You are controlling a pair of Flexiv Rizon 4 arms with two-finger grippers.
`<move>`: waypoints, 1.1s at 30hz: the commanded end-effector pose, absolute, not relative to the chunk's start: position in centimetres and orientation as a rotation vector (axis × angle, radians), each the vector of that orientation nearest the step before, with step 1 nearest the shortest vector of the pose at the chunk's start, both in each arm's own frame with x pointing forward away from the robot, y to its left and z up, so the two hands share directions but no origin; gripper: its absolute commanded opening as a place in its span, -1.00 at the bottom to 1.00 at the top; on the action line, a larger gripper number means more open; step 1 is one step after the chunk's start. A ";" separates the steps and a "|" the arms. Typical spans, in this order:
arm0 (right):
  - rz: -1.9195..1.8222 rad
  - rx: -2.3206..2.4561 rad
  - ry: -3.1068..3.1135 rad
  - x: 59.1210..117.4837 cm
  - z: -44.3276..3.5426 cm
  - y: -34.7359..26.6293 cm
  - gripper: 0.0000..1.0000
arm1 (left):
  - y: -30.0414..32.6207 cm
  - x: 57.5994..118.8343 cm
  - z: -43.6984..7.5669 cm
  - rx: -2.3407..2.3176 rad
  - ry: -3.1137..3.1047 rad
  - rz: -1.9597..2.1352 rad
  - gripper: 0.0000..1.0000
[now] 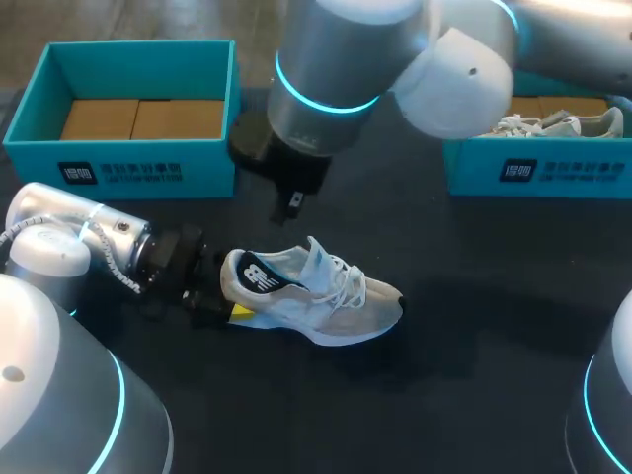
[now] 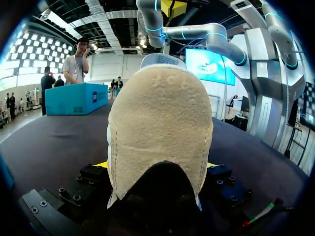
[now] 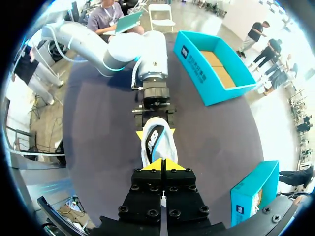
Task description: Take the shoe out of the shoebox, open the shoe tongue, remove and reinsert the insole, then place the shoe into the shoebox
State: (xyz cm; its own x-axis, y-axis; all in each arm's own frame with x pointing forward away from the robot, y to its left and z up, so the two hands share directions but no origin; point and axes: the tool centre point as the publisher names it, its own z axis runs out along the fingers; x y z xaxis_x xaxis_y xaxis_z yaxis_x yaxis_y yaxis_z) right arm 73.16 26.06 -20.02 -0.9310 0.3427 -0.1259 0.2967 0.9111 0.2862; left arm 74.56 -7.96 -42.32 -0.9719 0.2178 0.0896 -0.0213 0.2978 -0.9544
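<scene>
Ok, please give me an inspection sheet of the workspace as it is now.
Surface: dark table.
Job's things: shoe upright on the table; left shoebox open, cardboard inside; right shoebox holds a second shoe.
Clutter: nothing seen.
Grippers: left gripper shut on the shoe's heel; right gripper shut, empty, above the shoe.
Cables: pale cable on the left arm.
Surroundings: people and a display screen.

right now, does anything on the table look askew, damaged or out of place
Nothing stands out. The shoe sits upright on its sole on the table, its heel gripped by the left hand, with the right hand shut above it. The left box and right box stand level and intact.
</scene>
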 end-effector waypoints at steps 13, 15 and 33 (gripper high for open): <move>0.286 0.490 2.941 73.6 -20.5 27.1 0.87 | -8.1 74.6 -42.5 -0.180 -2.362 1.740 -1.00; 0.288 0.478 2.960 73.8 -20.9 27.5 0.93 | -8.1 74.6 -42.5 -0.180 -2.362 1.740 -1.00; 0.274 0.530 3.085 74.6 -26.3 29.5 0.70 | -8.1 74.6 -42.5 -0.180 -2.362 1.740 -1.00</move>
